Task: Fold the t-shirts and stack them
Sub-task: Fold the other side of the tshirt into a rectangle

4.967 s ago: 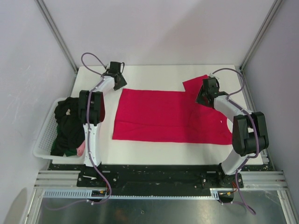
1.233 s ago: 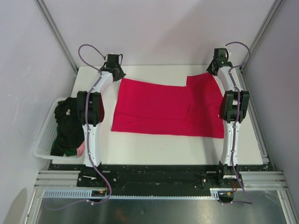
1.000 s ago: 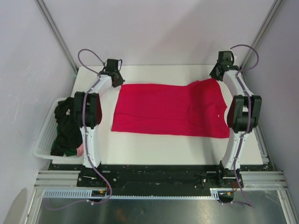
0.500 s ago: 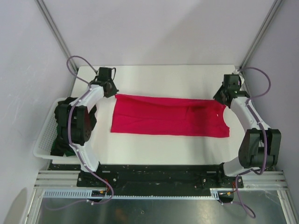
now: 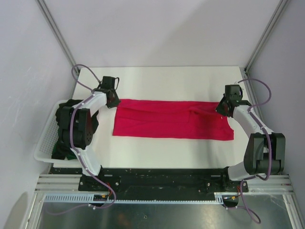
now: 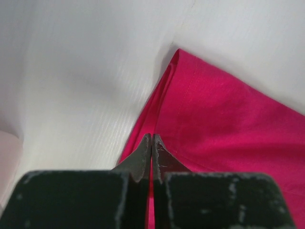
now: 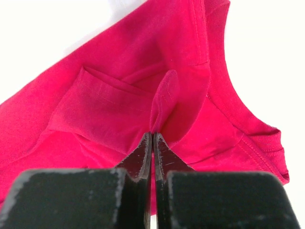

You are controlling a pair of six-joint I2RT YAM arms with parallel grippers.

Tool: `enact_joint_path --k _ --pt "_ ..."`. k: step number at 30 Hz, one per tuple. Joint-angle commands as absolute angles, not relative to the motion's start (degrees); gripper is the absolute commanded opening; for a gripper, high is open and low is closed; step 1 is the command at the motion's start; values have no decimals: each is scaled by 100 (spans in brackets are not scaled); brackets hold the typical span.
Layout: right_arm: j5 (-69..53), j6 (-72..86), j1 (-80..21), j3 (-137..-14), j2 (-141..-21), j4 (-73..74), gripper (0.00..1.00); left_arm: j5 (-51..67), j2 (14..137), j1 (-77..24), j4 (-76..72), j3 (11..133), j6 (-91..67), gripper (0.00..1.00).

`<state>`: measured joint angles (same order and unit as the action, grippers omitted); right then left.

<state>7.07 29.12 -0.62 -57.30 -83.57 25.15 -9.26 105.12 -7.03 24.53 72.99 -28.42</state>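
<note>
— Which way does the red t-shirt (image 5: 174, 119) lie?

— Flat on the white table (image 5: 167, 78), near the middle. Its long axis runs left to right, with the collar at the right end and the hem at the left.

— And the claws?

— The left gripper (image 5: 113, 98) is pinched on the far left corner. The right gripper (image 5: 222, 106) is clamped on the far right edge beside the collar.

— What has changed?

— A second ago the shirt was spread deep towards the back of the table. Now both claws have drawn its far edge nearer, and it is a narrow band.

— What do the wrist cameras add?

— The right one shows a small loop of red cloth standing up between the closed fingertips. The left one shows doubled layers at the corner. Only the top view shows the dark t-shirt (image 5: 64, 121) heaped in the white basket (image 5: 43, 143) at the left.
</note>
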Motion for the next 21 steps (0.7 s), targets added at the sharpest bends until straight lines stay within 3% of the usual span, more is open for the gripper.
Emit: enact_joint_path --k 1,13,21 --pt "700 2878 -44 -6221 -8052 2523 0 -1007 10198 -633 2328 7630 -2624 0" --pt "918 2783 119 -6316 -7636 3118 0 -1074 10000 -624 2329 7395 -2705 0" --pt "915 2827 62 -5688 -7551 2966 0 -1097 10008 -622 2316 7156 -2776 0"
